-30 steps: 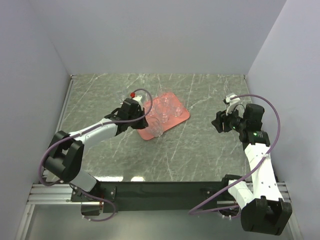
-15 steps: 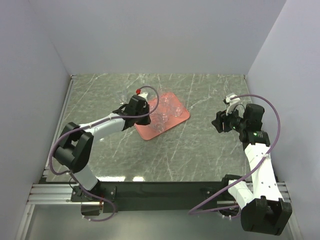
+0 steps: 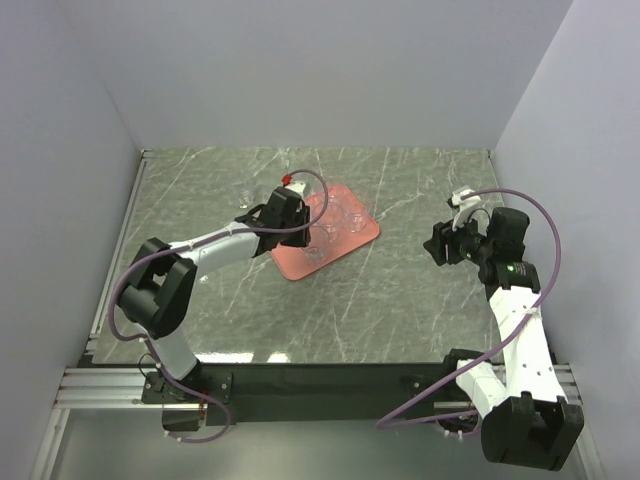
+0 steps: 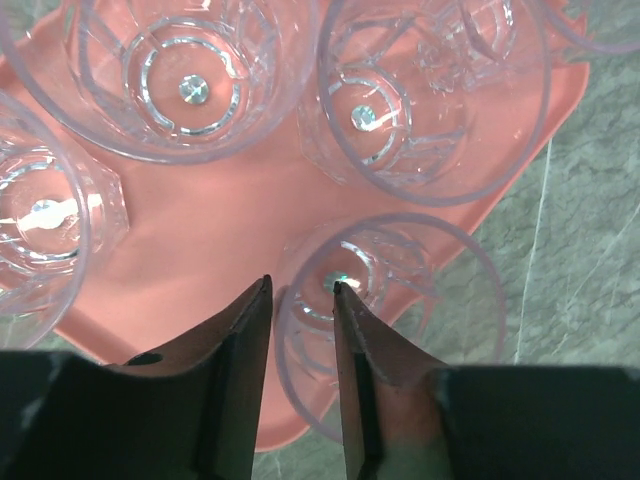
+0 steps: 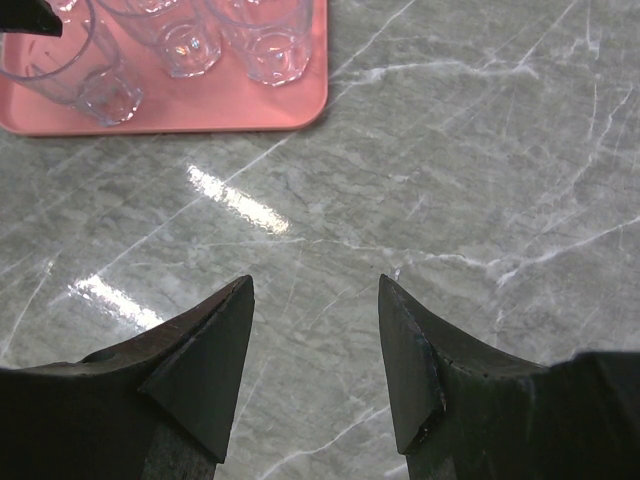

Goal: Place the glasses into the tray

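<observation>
The salmon-pink tray (image 3: 368, 232) lies at the table's middle, with several clear glasses standing in it. My left gripper (image 3: 298, 218) is over the tray's left edge. In the left wrist view it (image 4: 301, 283) is opening around the wall of one glass (image 4: 430, 290), one finger inside and one outside, by the tray's (image 4: 180, 240) near corner. Other glasses (image 4: 190, 70) stand beyond it. One more glass (image 3: 247, 194) stands on the table left of the tray. My right gripper (image 3: 435, 246) is open and empty at the right, over bare marble (image 5: 315, 280).
The right wrist view shows the tray's edge (image 5: 230, 115) and three glasses (image 5: 185, 40) at its top left. White walls close in the table at the left, back and right. A black rail runs along the near edge (image 3: 330, 380).
My left arm has swung right and away from me, bringing its gripper a little further in over the tray's left side. The right arm has not moved.
</observation>
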Action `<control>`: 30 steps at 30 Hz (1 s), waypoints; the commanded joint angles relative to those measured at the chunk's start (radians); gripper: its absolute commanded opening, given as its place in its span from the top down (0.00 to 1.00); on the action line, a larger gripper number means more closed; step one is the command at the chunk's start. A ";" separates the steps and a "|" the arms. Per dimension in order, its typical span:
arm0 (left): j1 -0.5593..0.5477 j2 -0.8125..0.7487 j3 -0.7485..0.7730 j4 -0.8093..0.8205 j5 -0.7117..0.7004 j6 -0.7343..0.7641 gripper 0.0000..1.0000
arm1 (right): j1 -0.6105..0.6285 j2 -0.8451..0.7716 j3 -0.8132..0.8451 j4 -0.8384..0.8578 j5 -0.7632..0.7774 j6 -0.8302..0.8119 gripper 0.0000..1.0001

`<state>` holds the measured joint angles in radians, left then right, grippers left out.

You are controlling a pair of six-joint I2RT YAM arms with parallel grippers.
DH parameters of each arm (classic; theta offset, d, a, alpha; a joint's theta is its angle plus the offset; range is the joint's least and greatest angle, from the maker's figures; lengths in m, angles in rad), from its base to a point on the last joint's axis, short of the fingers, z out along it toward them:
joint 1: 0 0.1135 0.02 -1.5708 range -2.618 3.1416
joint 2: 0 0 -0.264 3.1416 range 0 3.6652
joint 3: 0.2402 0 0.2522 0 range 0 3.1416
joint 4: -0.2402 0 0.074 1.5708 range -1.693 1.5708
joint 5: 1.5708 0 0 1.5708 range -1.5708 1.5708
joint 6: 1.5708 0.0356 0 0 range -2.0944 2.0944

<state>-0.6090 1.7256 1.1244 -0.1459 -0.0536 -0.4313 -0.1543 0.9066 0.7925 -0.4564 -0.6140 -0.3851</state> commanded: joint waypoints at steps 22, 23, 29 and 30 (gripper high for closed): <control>0.118 -0.359 -0.084 0.049 -0.131 -0.010 0.28 | -0.014 -0.009 -0.003 0.022 -0.013 -0.009 0.40; 0.145 -0.360 -0.086 0.051 -0.114 -0.030 0.28 | -0.014 -0.008 -0.003 0.022 -0.012 -0.009 0.40; 0.320 -0.315 -0.069 0.020 -0.089 -0.179 0.28 | -0.016 -0.008 -0.004 0.022 -0.016 -0.011 0.40; 0.336 -0.301 -0.060 0.011 -0.086 -0.199 0.28 | -0.016 -0.009 -0.004 0.022 -0.016 -0.011 0.40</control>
<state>-0.3061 1.3972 1.0431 -0.1287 -0.1555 -0.5438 -0.1604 0.9066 0.7925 -0.4564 -0.6159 -0.3874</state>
